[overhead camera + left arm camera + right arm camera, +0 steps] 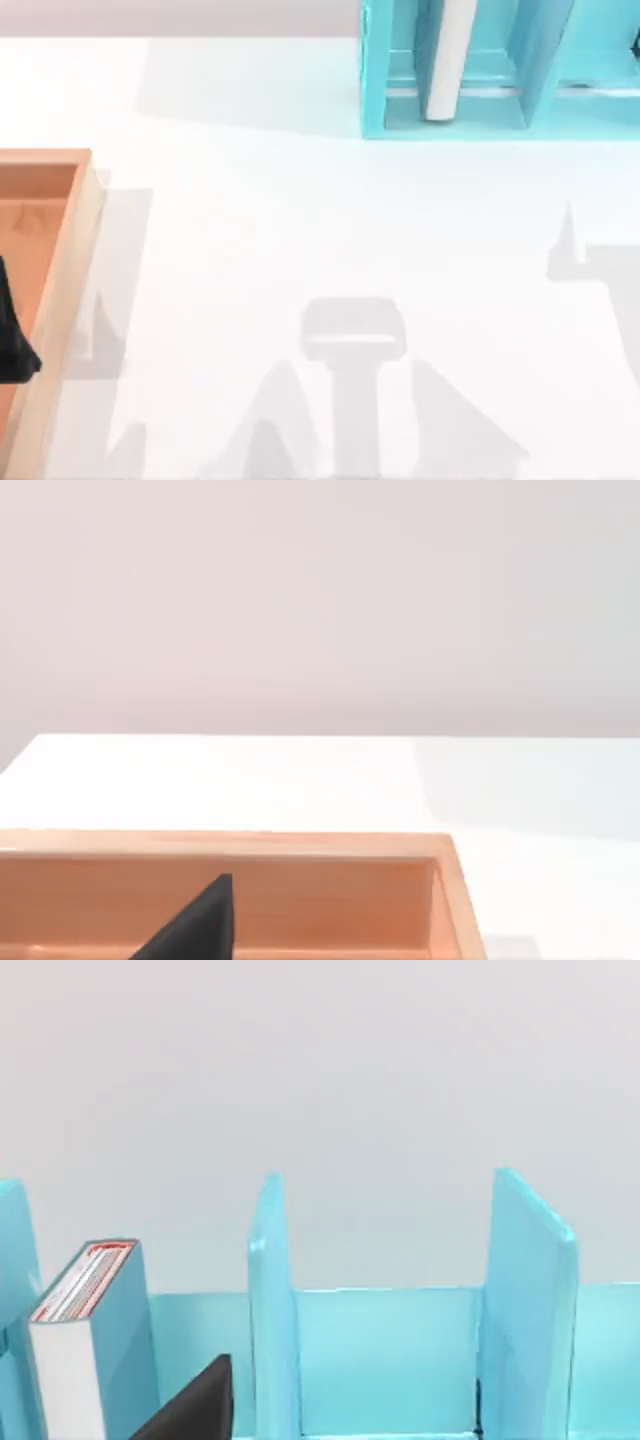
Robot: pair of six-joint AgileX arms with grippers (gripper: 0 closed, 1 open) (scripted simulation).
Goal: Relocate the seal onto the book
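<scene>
Nearest the camera the white counter [300,230] was just bare surface with grey arm shadows across it. Over on the left side sat a wooden tray [72,260], and the left gripper [18,345] hung over its inside, a dark wedge of it poking in above the tray floor in the left wrist view. Honestly couldn't tell how wide it was spread. Same story with the right gripper [195,1405], which was facing the light-blue shelf unit [375,80] at the far right of the counter. The book [450,60] stood upright in one shelf compartment, white page edges outward, with a divider [272,1310] beside it.
</scene>
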